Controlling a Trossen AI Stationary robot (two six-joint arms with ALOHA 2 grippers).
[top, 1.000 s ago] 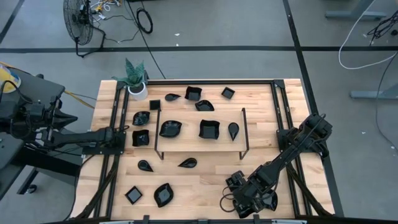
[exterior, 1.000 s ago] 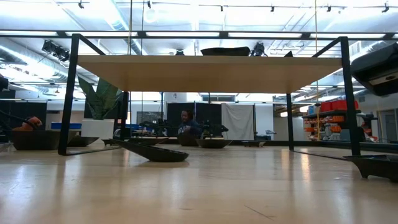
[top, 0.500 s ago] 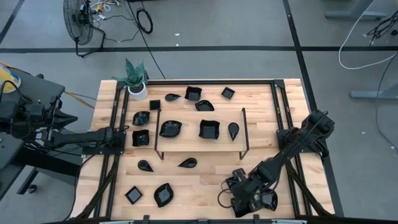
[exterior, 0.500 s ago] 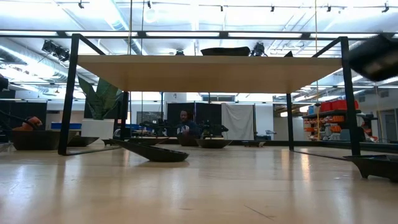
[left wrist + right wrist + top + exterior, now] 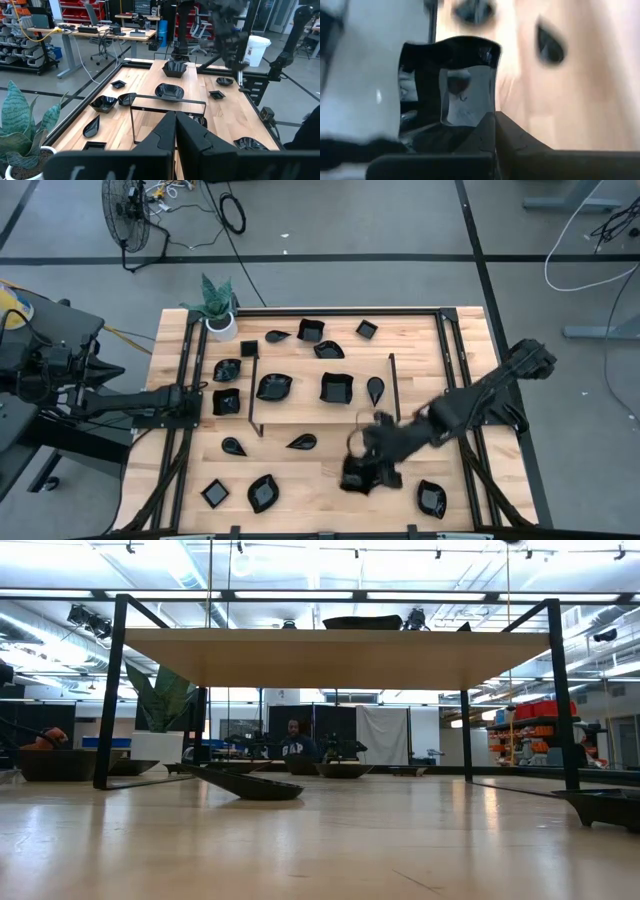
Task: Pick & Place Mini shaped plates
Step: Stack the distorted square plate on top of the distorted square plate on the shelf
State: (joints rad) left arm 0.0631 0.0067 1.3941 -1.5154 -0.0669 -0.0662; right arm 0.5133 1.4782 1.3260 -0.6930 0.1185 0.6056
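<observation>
R gripper [image 5: 358, 477] sits blurred over the near half of the table, between the wire frame [image 5: 320, 394] and the front edge, arm stretched in from the right. Fingers pinched together on the rim of a glossy black square plate [image 5: 451, 82] – wrist view shows the dish standing on edge just past the fingertips, so it's a thin edge grip on a slick rim. Other mini plates scattered: leaf plate [image 5: 264, 492] and small square [image 5: 214, 493] near front left, teardrop [image 5: 302, 442] ahead of the frame, one dish [image 5: 431, 498] near front right, more on and behind the frame. L gripper [image 5: 175, 131] parked at the table's left side beside the pot plant [image 5: 218, 308], fingers closed, holding nothing.

Risks, as I judge them:
- glossy rim + narrow pinch – plate could pivot or slip out if the arm swings fast
- hanging plate could clip the frame's thin uprights if the path runs low near it
- crowded layout: setting down near the teardrop or leaf could knock or stack onto a neighbour
- dropped from height it may bounce or skid off the front edge

Can't tell the intended drop spot
</observation>
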